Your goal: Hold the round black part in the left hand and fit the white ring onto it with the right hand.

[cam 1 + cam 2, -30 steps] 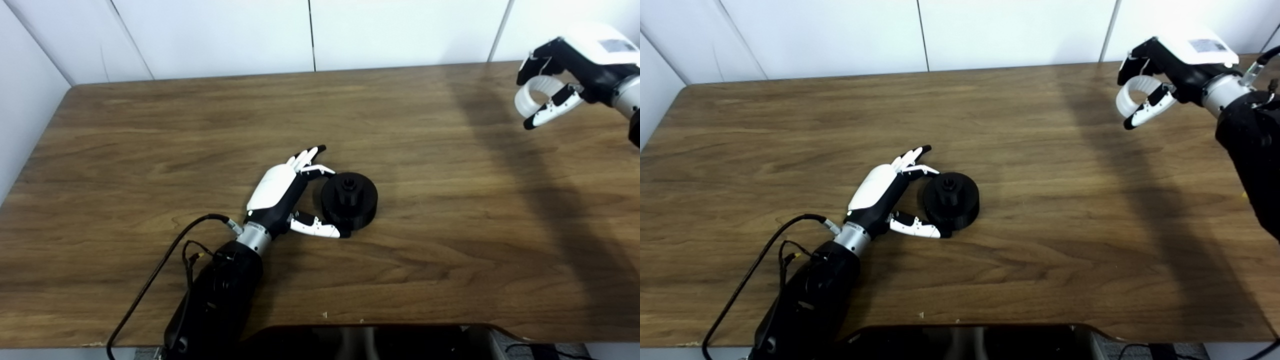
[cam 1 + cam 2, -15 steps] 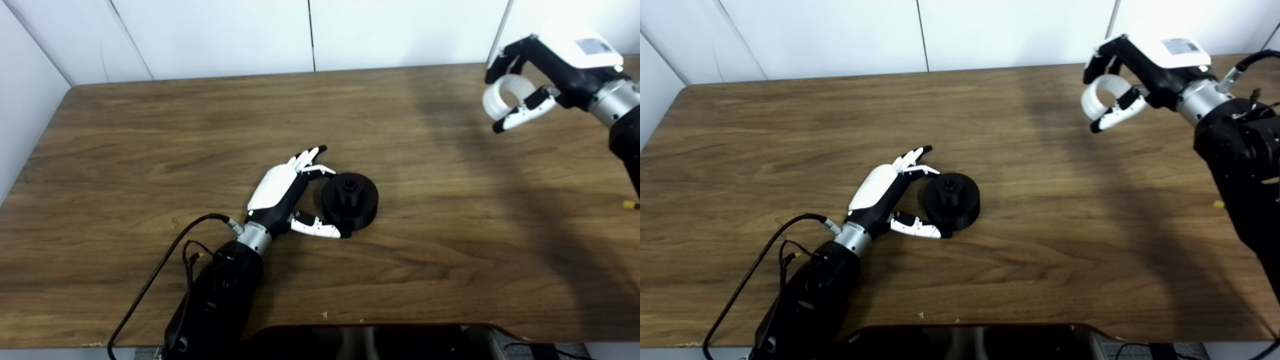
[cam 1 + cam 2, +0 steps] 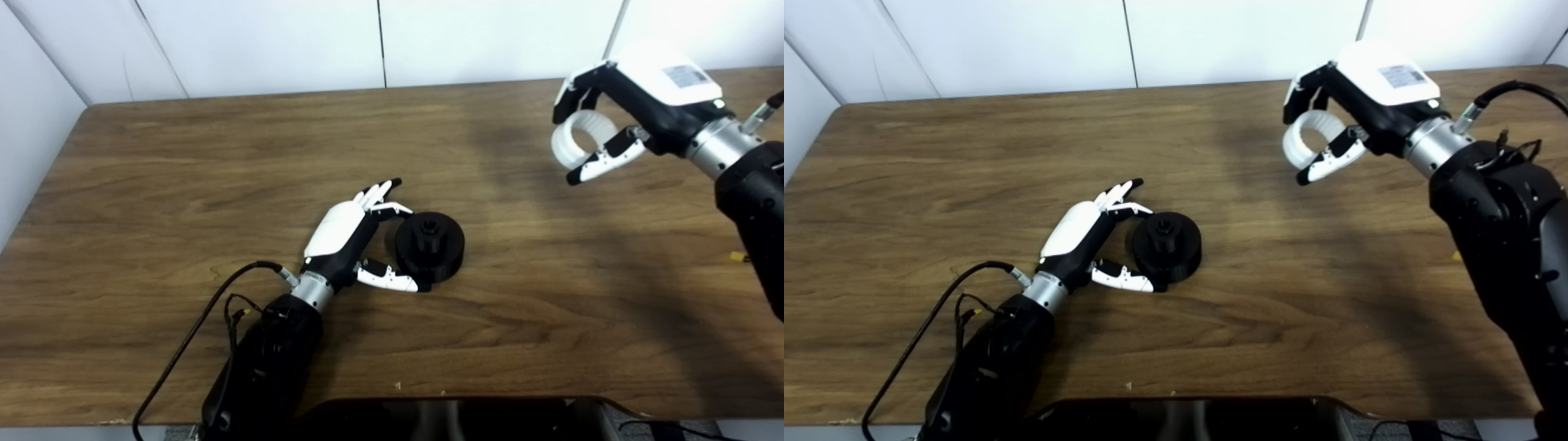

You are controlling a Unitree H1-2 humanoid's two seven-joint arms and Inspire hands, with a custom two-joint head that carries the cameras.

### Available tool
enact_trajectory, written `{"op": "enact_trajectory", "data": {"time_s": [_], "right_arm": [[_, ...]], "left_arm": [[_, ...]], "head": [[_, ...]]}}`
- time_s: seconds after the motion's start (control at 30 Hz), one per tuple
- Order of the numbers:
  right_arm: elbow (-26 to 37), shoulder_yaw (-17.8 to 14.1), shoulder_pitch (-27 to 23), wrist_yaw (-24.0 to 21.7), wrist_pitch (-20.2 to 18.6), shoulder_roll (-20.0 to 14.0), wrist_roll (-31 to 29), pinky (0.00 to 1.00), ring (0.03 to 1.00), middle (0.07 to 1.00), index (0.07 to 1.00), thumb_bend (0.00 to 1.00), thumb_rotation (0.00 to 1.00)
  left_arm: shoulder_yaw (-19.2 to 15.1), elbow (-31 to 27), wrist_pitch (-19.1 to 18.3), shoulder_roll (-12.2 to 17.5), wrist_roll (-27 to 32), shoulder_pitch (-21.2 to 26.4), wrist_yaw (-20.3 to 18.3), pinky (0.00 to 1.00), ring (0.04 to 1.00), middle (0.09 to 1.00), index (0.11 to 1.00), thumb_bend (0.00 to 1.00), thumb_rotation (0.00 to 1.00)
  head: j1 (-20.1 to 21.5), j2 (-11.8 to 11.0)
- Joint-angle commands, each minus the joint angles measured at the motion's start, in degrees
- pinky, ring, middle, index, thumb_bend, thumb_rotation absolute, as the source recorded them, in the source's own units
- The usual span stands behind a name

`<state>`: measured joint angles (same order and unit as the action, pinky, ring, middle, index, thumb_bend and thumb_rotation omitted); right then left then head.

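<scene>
Brown wood-grain table point(image 3: 184, 184) fills most of the left eye view. Near the middle of the frame sits the round black plastic part point(image 3: 429, 245), a squat disc with a small raised hub on top, resting flat on the wood. The left hand point(image 3: 352, 239), white-backed with black palm, lies beside it on its left, fingers spread and loosely curved toward the disc, the thumb reaching along the part's lower left edge. Fingertips and thumb look to be touching the rim, though whether they actually grip it is hard to tell from here; the hand reads as unclenched, cradling rather than clamping. A black cable point(image 3: 184, 343) loops from the left forearm toward the lower left edge. In the upper right of the frame the right hand point(image 3: 618, 116) hangs above the table, fingers and thumb closed around the white translucent ring point(image 3: 579, 141), whose opening faces up toward the camera. The ring is well apart from the black part.

From the right eye view the same layout shows, shifted leftward. The black part point(image 3: 1167, 246) rests at centre with the left hand point(image 3: 1087, 239) cupped against its left side. The right hand point(image 3: 1356, 116) grasps the white ring point(image 3: 1311, 144) in the upper right, clear of the tabletop point(image 3: 937, 159).
</scene>
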<state>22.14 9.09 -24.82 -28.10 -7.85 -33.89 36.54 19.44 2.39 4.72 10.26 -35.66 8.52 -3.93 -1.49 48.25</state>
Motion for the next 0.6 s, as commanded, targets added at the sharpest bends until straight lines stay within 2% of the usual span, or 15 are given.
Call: {"op": "enact_trajectory", "data": {"time_s": [0.0, 0.33, 0.57], "right_arm": [[3.04, -0.2, -1.73, -0.19, -0.1, 0.24, 0.5, 0.77, 0.432, 0.528, 0.495, 0.52, 0.0], [6.38, 2.2, -0.59, -3.08, -0.22, 3.75, 1.02, 0.83, 0.457, 0.522, 0.479, 0.52, 0.0], [7.71, 4.16, -0.39, -4.44, 0.57, 6.05, 1.42, 0.83, 0.451, 0.531, 0.481, 0.52, 0.0]], "left_arm": [[0.65, -0.51, -0.21, -0.34, 0.08, 0.87, -0.81, 1.0, 1.0, 1.0, 0.63, 0.98, 0.37], [0.63, -0.39, -0.05, -0.44, 0.03, 0.9, -0.7, 1.0, 1.0, 1.0, 0.629, 0.98, 0.36], [0.67, -0.18, 0.03, -0.47, -0.14, 1.09, -0.62, 1.0, 1.0, 1.0, 0.629, 0.98, 0.36]], "head": [[-0.02, 0.07], [-0.2, 0.31], [-0.56, 0.41]]}}
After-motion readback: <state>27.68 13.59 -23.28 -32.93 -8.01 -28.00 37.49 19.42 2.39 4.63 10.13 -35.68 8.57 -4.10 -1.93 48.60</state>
